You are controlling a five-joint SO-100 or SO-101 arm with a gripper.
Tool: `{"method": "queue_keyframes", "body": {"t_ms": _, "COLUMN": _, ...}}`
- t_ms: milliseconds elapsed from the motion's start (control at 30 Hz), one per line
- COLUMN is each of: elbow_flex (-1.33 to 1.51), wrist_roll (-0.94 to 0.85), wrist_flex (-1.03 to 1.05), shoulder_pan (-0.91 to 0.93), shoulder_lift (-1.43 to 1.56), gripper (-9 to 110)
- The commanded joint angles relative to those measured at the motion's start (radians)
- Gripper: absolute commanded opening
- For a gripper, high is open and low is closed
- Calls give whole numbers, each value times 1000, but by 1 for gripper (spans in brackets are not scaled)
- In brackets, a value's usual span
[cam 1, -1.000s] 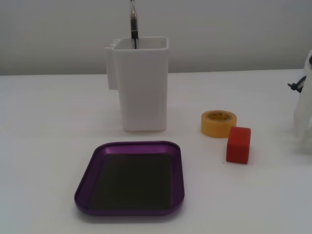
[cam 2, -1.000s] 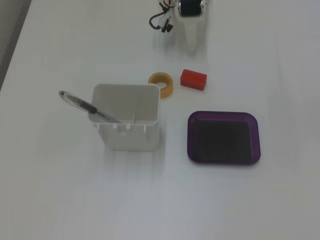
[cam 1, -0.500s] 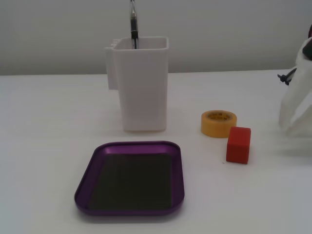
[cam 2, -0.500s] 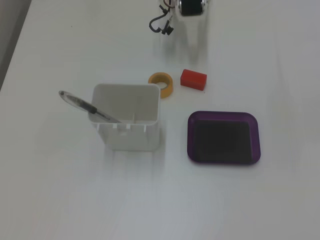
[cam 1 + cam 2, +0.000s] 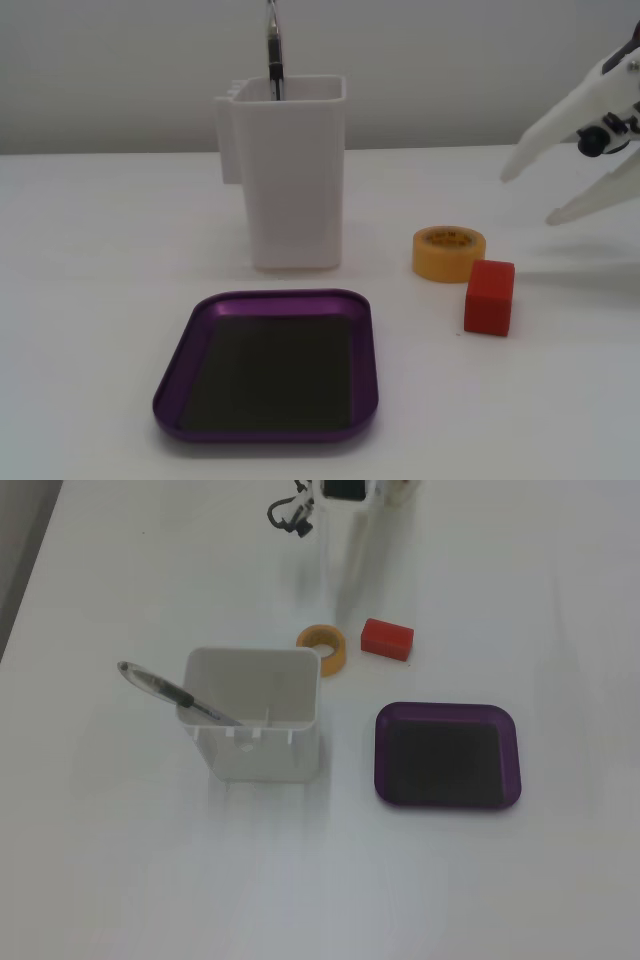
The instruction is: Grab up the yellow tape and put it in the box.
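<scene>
The yellow tape (image 5: 449,253) lies flat on the white table (image 5: 90,300), hollow core up, with a printed label showing inside the ring; in the other fixed view it (image 5: 323,647) sits just beside the top right corner of the white container (image 5: 255,725). A red block (image 5: 489,297) stands just beside the tape, to its right and nearer the camera in the low fixed view; whether they touch is unclear. The box (image 5: 268,366), a shallow purple tray with a dark floor, rests in front of the container and apart from the tape; nothing lies in it. The container (image 5: 285,185) stands upright with a pen (image 5: 175,694) leaning inside it. The gripper (image 5: 530,195) hangs above the table at the right edge of the low view, its two white fingers spread apart, holding nothing, well clear of the tape; in the high view it reaches in from the top edge, its fingers in view.
</scene>
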Motion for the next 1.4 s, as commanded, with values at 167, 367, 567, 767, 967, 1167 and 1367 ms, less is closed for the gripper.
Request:
{"method": "queue_keyframes", "body": {"t_ms": 167, "elbow_flex": -356, "wrist_roll": -14, "wrist_flex": 0, "shoulder_pan": 2, "shoulder_lift": -529, "gripper": 18}}
{"method": "queue_keyframes", "body": {"t_ms": 367, "elbow_flex": -650, "wrist_roll": -25, "wrist_flex": 38, "shoulder_pan": 9, "shoulder_lift": -946, "gripper": 18}}
{"method": "queue_keyframes", "body": {"t_ms": 567, "elbow_flex": -839, "wrist_roll": -21, "wrist_flex": 64, "shoulder_pan": 5, "shoulder_lift": -1232, "gripper": 18}}
{"method": "queue_keyframes", "body": {"t_ms": 767, "elbow_flex": -859, "wrist_roll": -26, "wrist_flex": 51, "shoulder_pan": 9, "shoulder_lift": -1335, "gripper": 18}}
{"method": "queue_keyframes", "body": {"t_ms": 967, "elbow_flex": -853, "wrist_roll": -28, "wrist_flex": 9, "shoulder_pan": 12, "shoulder_lift": -1371, "gripper": 18}}
{"method": "queue_keyframes", "body": {"t_ms": 1167, "elbow_flex": -853, "wrist_roll": -28, "wrist_flex": -60, "shoulder_pan": 14, "shoulder_lift": -1456, "gripper": 18}}
{"method": "queue_keyframes", "body": {"t_ms": 1367, "elbow_flex": -853, "wrist_roll": -28, "wrist_flex": -74, "shoulder_pan": 14, "shoulder_lift": -1546, "gripper": 17}}
